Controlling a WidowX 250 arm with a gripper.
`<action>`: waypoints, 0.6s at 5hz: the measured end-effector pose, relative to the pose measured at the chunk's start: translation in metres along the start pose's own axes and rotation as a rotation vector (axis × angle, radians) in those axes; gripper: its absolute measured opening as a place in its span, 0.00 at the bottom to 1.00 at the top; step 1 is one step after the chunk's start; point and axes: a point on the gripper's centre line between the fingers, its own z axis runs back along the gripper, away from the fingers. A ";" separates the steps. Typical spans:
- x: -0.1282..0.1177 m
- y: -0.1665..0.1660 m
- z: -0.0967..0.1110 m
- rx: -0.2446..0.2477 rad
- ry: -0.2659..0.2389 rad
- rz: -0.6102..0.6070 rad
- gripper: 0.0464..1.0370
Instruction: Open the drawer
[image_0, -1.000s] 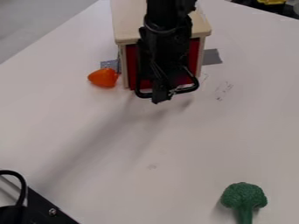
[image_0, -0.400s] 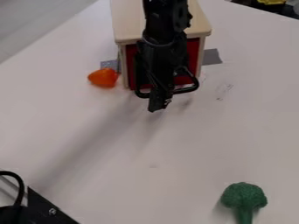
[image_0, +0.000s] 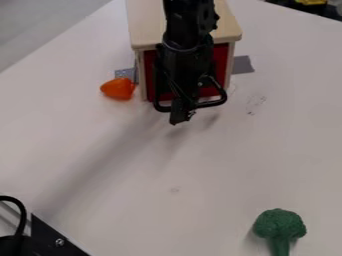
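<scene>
Red drawer (image_0: 220, 60) set in the front of a pale wooden box (image_0: 145, 30), at the top of a white desk (image_0: 100, 135). A black robot arm hangs down before it, its pincer (image_0: 179, 116) at the middle of the drawer's black looped handle (image_0: 217, 103); whether the pincer is spread or pressed together cannot be told. Just beside the box, on the view's left, lies an orange toy (image_0: 118, 88). Green toy broccoli (image_0: 278, 224) lies well apart, lower right.
</scene>
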 end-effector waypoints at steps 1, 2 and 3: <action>0.002 0.000 -0.006 -0.008 0.003 0.005 0.96; 0.003 -0.003 -0.011 -0.015 0.012 -0.001 0.96; 0.006 -0.011 -0.010 -0.021 0.009 -0.022 0.96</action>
